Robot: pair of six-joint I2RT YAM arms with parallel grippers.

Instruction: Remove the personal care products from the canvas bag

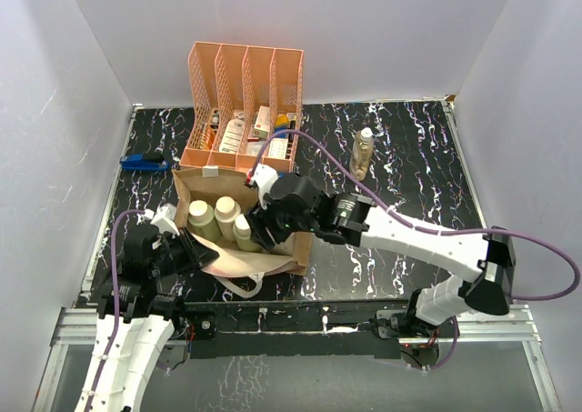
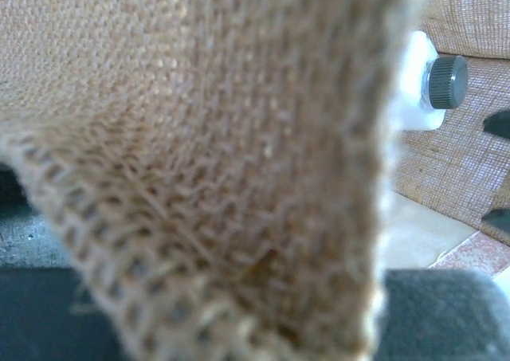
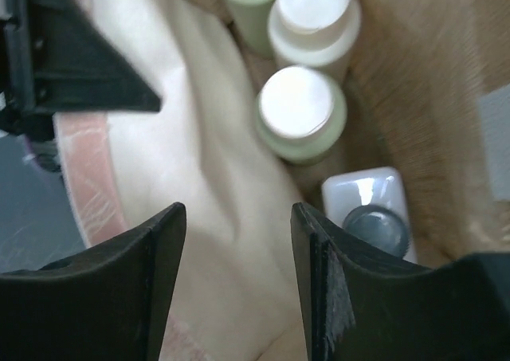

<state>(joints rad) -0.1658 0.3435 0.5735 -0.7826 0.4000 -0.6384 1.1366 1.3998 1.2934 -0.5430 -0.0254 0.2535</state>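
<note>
Top external view shows the bag [image 1: 193, 186] standing at the left front of the table [image 1: 409, 157], just before the orange rack [image 1: 245, 75], with three green bottles [image 1: 225, 210] upright inside. One clear bottle [image 1: 364, 153] already stands out on the table, well apart from the bag. Our left gripper [image 1: 189, 247] looks pinched on the bag's near rim, pulling the soft cloth outward. Our right gripper [image 3: 237, 217] hangs over the mouth, fingers spread, with nothing between them. Below it sits the white bottle [image 3: 351, 194], dark cap up, just beside the nearest green one. We judge all of them to be light, stiff plastic with slick sides. The white one's flat faces should suit the pads best, taken just under the cap. The bag would probably sag if let go.
</note>
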